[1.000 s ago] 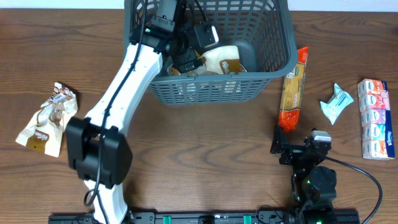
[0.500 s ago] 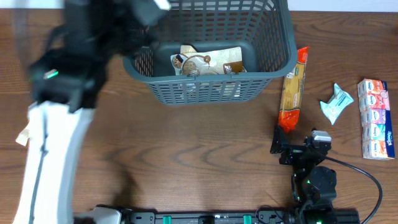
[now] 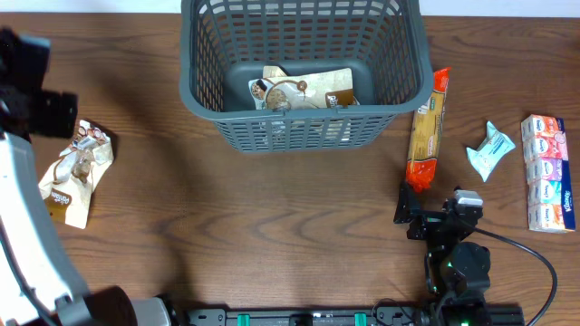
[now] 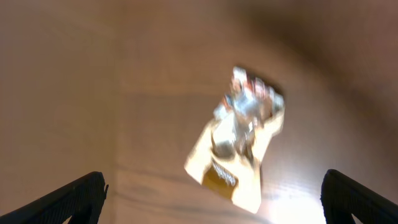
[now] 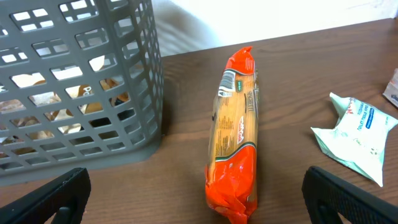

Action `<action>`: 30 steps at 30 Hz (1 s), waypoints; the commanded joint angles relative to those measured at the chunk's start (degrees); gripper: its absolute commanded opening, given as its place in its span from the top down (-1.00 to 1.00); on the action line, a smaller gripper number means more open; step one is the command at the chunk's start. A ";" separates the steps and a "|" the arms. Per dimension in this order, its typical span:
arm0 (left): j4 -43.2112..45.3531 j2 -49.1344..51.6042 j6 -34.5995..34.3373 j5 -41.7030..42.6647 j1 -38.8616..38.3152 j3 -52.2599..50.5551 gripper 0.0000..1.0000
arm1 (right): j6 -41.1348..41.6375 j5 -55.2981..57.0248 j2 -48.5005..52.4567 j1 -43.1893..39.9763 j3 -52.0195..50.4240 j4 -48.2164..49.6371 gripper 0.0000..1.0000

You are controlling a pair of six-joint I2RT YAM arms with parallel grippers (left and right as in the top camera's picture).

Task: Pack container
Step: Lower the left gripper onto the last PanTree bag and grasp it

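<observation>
Container (image 3: pixel 304 132), snack packet (image 3: pixel 308 89) inside, print illegible

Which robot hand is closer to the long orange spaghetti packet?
Right. The right gripper sits close by the orange end of the spaghetti packet; the left gripper is far off at the other side, over the brown snack packet.

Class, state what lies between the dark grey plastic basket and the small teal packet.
A long orange pasta packet; the overhead view shows it.

Left arm (image 3: pixel 20 226) white — black joints; right arm (image 3: pixel 456 256) black, cabled.
</observation>
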 commanded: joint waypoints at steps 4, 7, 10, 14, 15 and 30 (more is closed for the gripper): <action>4.68 2.43 1.49 2.25 5.92 -11.93 -0.97 | -0.85 0.02 0.07 0.37 -0.24 0.04 -0.99; 8.76 2.43 1.75 2.23 7.30 -18.12 -0.97 | -0.85 0.02 0.07 0.37 -0.24 0.04 -0.99; 12.48 2.43 3.87 2.21 7.63 -23.37 -0.97 | -0.85 0.04 0.07 0.37 -0.24 0.04 -0.99; 17.40 2.43 9.29 2.25 7.61 -29.94 -0.97 | -0.83 0.04 0.07 0.37 -0.24 0.04 -0.98; 18.45 2.47 10.95 2.25 7.61 -31.61 -0.97 | -0.83 0.04 0.07 0.37 -0.24 0.04 -0.98; 28.79 10.78 17.29 3.98 7.63 -36.89 -0.97 | -0.35 0.04 0.07 0.37 -0.24 -0.02 -0.98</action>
